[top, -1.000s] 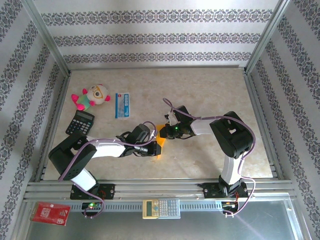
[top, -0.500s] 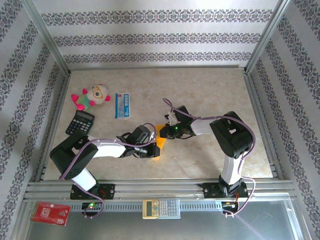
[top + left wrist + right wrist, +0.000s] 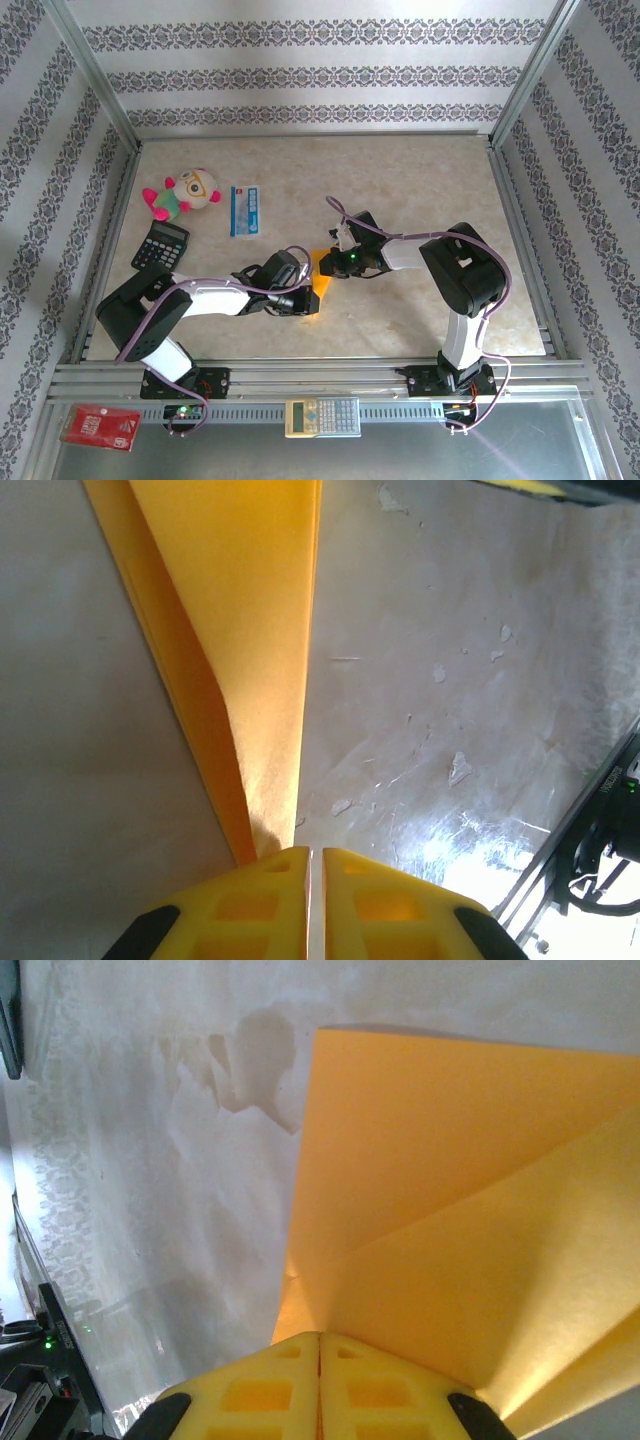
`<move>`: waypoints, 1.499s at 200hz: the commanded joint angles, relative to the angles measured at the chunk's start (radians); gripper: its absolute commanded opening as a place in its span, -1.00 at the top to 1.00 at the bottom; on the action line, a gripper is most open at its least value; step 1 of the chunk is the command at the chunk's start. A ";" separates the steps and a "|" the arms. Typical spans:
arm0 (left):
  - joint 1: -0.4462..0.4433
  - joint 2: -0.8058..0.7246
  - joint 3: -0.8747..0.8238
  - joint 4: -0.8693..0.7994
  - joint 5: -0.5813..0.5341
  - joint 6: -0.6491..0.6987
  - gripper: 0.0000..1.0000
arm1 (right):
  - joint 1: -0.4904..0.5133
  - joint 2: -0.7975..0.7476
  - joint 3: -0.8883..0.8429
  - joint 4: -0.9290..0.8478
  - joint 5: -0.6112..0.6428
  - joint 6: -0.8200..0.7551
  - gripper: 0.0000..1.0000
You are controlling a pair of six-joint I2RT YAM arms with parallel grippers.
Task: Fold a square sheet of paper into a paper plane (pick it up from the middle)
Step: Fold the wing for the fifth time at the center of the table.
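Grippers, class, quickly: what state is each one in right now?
Left gripper: slightly open, beside the folded orange paper.
Right gripper: shut, pinching the same orange paper.

Bright, even light, soft shadows, blown-out glare on the tabletop [image 3: 480, 852] low in the left wrist view.

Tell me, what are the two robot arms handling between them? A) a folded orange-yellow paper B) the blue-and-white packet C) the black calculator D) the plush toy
A: in the right wrist view the yellow jaws are shut on the folded orange-yellow paper, in the left they are slightly open beside it; the plush toy, black calculator and blue-and-white packet lie apart at the table's far left.
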 commanded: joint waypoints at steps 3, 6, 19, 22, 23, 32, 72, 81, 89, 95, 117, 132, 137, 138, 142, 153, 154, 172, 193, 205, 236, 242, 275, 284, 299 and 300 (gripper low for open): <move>-0.016 -0.015 -0.023 -0.050 0.027 0.010 0.74 | -0.009 0.041 -0.020 -0.008 0.045 -0.010 0.83; -0.016 -0.014 -0.024 -0.050 0.027 0.009 0.74 | -0.008 0.040 -0.020 -0.008 0.045 -0.009 0.83; -0.017 -0.007 -0.027 -0.055 0.027 0.009 0.74 | -0.009 0.039 -0.019 -0.009 0.045 -0.011 0.84; -0.017 -0.006 -0.027 -0.057 0.025 0.009 0.74 | -0.009 0.040 -0.019 -0.008 0.045 -0.010 0.83; -0.017 -0.006 -0.027 -0.058 0.025 0.010 0.74 | -0.009 0.040 -0.020 -0.008 0.046 -0.010 0.84; -0.017 -0.001 -0.032 -0.060 0.022 0.008 0.75 | -0.009 0.040 -0.019 -0.010 0.045 -0.011 0.83; -0.017 0.029 -0.034 -0.085 0.010 0.015 0.78 | -0.009 0.042 -0.019 -0.008 0.046 -0.011 0.83; -0.017 0.035 -0.037 -0.083 0.016 0.015 0.78 | -0.009 0.041 -0.021 -0.009 0.045 -0.010 0.84; -0.017 0.035 -0.040 -0.088 0.018 0.016 0.79 | -0.010 0.041 -0.022 -0.009 0.046 -0.010 0.84; -0.017 0.033 -0.043 -0.098 0.016 0.018 0.79 | -0.009 0.040 -0.024 -0.009 0.048 -0.011 0.83; -0.017 0.024 -0.059 -0.125 0.010 0.022 0.83 | -0.011 0.041 -0.024 -0.009 0.049 -0.010 0.84; -0.017 0.023 -0.062 -0.143 0.017 0.026 0.86 | -0.010 0.040 -0.025 -0.007 0.049 -0.010 0.84; -0.017 0.019 -0.064 -0.141 0.020 0.026 0.86 | -0.010 0.039 -0.025 -0.009 0.049 -0.009 0.83; -0.017 0.018 -0.065 -0.141 0.020 0.026 0.86 | -0.010 0.039 -0.026 -0.008 0.049 -0.009 0.84; -0.017 0.012 -0.066 -0.137 0.023 0.025 0.86 | -0.011 0.039 -0.027 -0.008 0.049 -0.010 0.84; -0.017 -0.009 -0.064 -0.120 0.028 0.019 0.86 | -0.011 0.039 -0.027 -0.008 0.049 -0.010 0.84; -0.017 -0.011 -0.064 -0.118 0.028 0.019 0.86 | -0.011 0.039 -0.027 -0.009 0.049 -0.010 0.84; -0.017 -0.045 -0.063 -0.079 0.042 0.003 0.86 | -0.011 0.038 -0.028 -0.009 0.049 -0.009 0.83; -0.019 -0.055 -0.059 -0.062 0.049 -0.004 0.86 | -0.011 0.037 -0.031 -0.008 0.049 -0.007 0.84; -0.019 -0.045 -0.061 -0.066 0.044 0.000 0.86 | -0.011 0.035 -0.030 -0.008 0.049 -0.008 0.84; -0.019 -0.013 -0.064 -0.080 0.039 0.003 0.86 | -0.011 0.035 -0.034 -0.007 0.050 -0.008 0.84; -0.019 -0.009 -0.065 -0.089 0.032 0.005 0.86 | -0.011 0.035 -0.034 -0.007 0.049 -0.007 0.84; -0.019 -0.002 -0.058 -0.147 0.001 0.028 0.86 | -0.011 0.033 -0.038 -0.004 0.050 -0.007 0.83; -0.019 -0.001 -0.052 -0.158 0.002 0.033 0.86 | -0.011 0.033 -0.039 -0.005 0.049 -0.006 0.84; -0.019 -0.019 -0.051 -0.148 0.013 0.035 0.86 | -0.011 0.033 -0.040 -0.004 0.052 -0.008 0.83; -0.019 -0.022 -0.052 -0.147 0.013 0.035 0.86 | -0.011 0.032 -0.039 -0.004 0.052 -0.007 0.83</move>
